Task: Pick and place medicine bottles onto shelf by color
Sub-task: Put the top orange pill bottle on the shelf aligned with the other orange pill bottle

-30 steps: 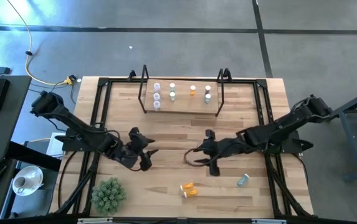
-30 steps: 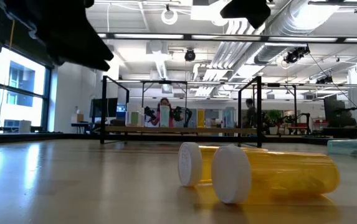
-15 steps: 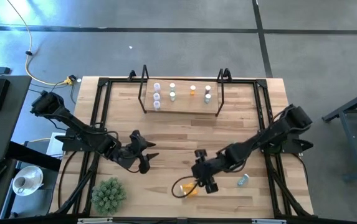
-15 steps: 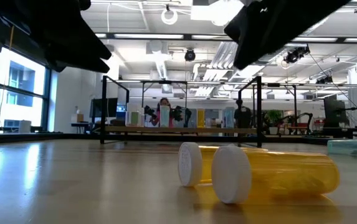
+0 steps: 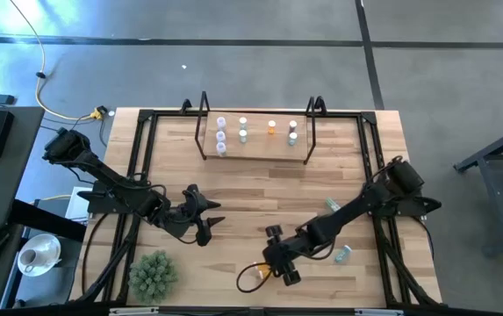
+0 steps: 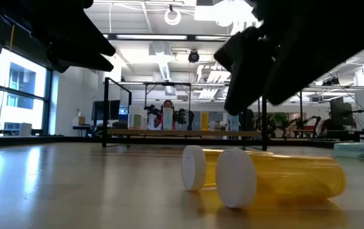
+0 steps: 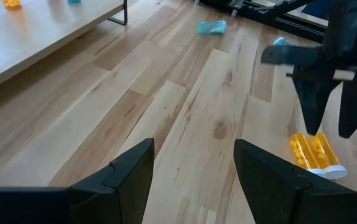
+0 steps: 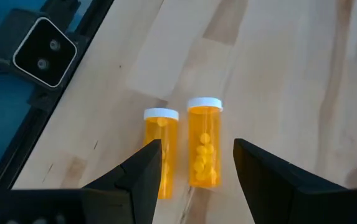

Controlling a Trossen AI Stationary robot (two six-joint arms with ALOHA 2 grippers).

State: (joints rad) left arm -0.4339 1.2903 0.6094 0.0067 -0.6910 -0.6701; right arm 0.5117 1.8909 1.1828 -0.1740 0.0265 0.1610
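Medicine bottles: from above, eight stand on the shelf [image 5: 255,146], well beyond both grippers; the right gripper [image 5: 275,266], jaws spread and empty, covers the orange pair. A teal bottle [image 5: 343,254] lies beside that arm. The left gripper [image 5: 205,219] hangs open, apart. At table height, two orange bottles [image 6: 277,176] lie side by side. Right wrist: pills show inside the orange bottles [image 8: 204,142] just ahead of the fingers [image 8: 142,169]; no label readable.

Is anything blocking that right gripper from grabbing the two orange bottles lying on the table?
Nothing visible does. The right gripper hangs open right over the two orange bottles, which lie side by side on bare table, with only air between its fingers and them.
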